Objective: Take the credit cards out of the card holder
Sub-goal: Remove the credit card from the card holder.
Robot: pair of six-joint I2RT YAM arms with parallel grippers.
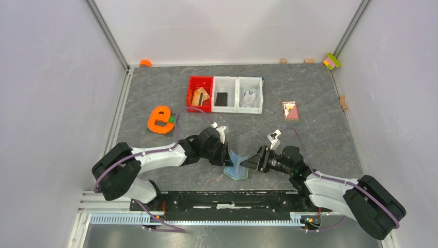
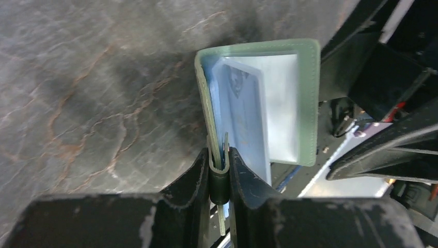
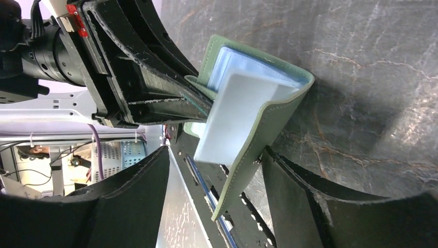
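holder [image 2: 309,103]: sage green, open like a book, low over the table [image 1: 310,139] just beside its near edge, between the two arms; whether it touches the table cannot be told. long axis runs roughly from the near edge toward the far one. left gripper [image 2: 219,165]: narrow, pinched on the edge of one cover. right gripper [image 3: 217,155]: jaws wide, the other cover swung out and lying between them, not clamped. card [image 2: 245,119]: pale blue, in an inner pocket, lengthwise along the holder; it carries a dark mark, too blurred to read. red bin [image 1: 192,93] with a tan card [image 1: 200,96] and two white bins [image 1: 237,94]: far side, well apart from the holder. pink square [image 1: 290,110]: right of the bins. orange piece [image 1: 159,120]: far left.
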